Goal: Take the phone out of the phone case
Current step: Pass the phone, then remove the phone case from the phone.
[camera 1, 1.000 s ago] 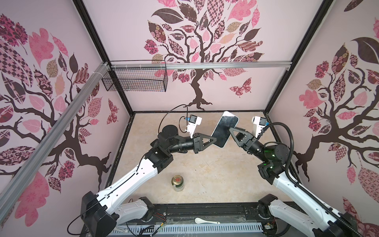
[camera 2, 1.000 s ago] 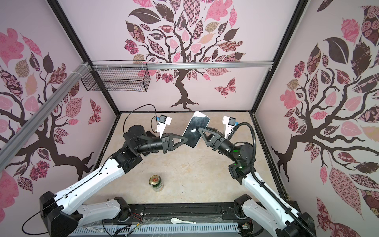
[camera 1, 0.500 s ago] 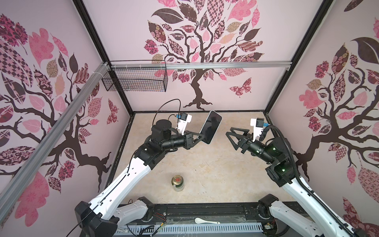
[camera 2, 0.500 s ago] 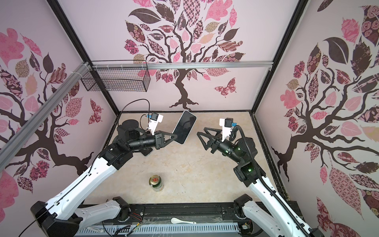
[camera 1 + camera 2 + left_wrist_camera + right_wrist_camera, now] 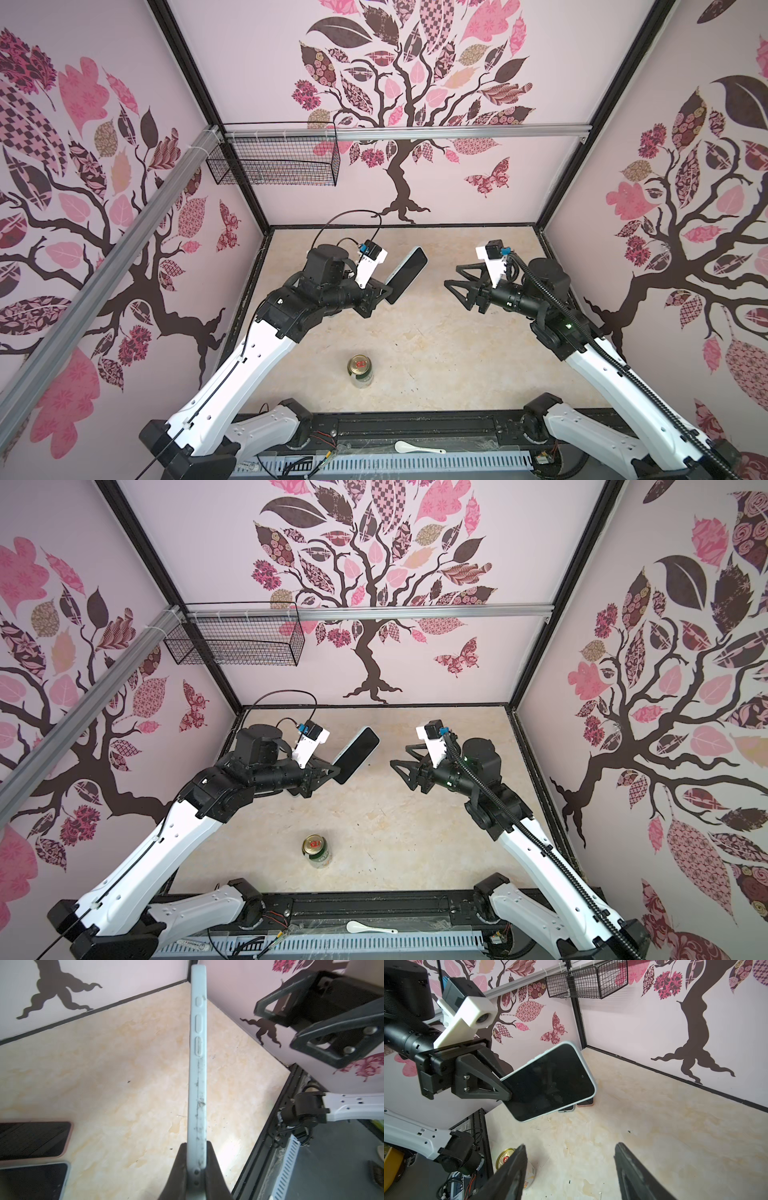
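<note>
Hanging in the air above the worktop (image 5: 436, 340), the phone (image 5: 405, 275) sits inside its pale blue phone case (image 5: 197, 1084). The case's rim shows all round the dark screen in the right wrist view, so I judge the two are not yet separated. The left gripper (image 5: 386, 294) is clenched on one short end of the cased phone, one finger on the screen side and one on the back. The long free end is tilted up and away toward the far wall.

That hold looks deliberate. It leaves most of the body and both long edges bare (the case's raised button covers face the left wrist camera edge-on), giving the other arm room to peel the rim or push the phone out.

The right gripper (image 5: 452, 276) is empty, its jaws spread wide and pointed at the phone. A clear gap of bare worktop lies between them, and nothing touches. It sits level with the phone, near it and on its screen side, so closing in on the free end seems the likely next need.

Further out, two more handsets (image 5: 33, 1138) lie flat on the worktop beneath the left arm. A can (image 5: 360, 370) stands upright well in front of both arms, and a white spoon (image 5: 417, 448) rests by the front rail.
</note>
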{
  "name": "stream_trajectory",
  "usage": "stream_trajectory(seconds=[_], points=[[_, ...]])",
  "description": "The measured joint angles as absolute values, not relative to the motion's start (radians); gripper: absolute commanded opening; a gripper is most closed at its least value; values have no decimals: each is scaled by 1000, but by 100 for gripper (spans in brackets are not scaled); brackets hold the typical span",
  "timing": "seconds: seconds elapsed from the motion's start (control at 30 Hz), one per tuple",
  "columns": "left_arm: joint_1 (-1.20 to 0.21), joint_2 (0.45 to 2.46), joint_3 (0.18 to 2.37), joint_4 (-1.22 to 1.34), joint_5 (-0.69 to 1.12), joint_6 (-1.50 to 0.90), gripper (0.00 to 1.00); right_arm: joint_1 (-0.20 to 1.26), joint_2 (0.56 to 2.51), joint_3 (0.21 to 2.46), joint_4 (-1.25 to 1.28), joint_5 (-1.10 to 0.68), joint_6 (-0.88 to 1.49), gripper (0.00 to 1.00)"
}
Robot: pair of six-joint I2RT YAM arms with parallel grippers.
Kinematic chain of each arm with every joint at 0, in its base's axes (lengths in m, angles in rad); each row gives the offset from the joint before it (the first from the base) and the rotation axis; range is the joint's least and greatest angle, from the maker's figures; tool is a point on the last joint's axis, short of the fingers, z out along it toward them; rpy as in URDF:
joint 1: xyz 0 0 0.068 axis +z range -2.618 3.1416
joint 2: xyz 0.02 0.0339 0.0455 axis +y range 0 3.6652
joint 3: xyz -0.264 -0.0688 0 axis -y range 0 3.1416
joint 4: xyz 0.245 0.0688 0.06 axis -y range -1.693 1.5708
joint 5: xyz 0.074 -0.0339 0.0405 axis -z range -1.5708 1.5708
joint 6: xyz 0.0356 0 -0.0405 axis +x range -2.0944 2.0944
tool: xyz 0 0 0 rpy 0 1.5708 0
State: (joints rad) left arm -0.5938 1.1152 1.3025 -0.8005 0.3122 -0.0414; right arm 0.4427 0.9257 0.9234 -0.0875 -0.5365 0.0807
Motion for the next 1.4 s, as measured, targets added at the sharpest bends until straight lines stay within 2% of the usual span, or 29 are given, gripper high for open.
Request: stream_trajectory(seconds=[0.1, 0.23, 0.4, 0.6, 0.77, 0.93, 1.2, 1.4], points=[[-594, 1107, 1275, -825, 289, -32, 0, 443, 925, 895, -76, -551, 44, 60], [-594, 1077, 1242, -849, 276, -84, 0, 443, 932, 815, -51, -597, -53, 62], [-593, 1035, 1242, -860, 302, -76, 0, 443, 999, 824, -99, -679, -244, 62], [-591, 986, 1243, -893, 417, 58, 0, 443, 1040, 833, -123, -788, -435, 61], [-587, 1031, 1273, -991, 500, 206, 0, 443, 1087, 884, -187, -834, -582, 59], [-537, 1100, 1299, -1068, 571, 324, 0, 443, 1096, 931, -300, -793, -741, 59], [-513, 1140, 1309, -1116, 632, 469, 0, 456, 1165, 1063, -555, -592, -966, 64], [-513, 1140, 1309, -1140, 645, 554, 0, 554, 1168, 1106, -672, -583, -1013, 64]])
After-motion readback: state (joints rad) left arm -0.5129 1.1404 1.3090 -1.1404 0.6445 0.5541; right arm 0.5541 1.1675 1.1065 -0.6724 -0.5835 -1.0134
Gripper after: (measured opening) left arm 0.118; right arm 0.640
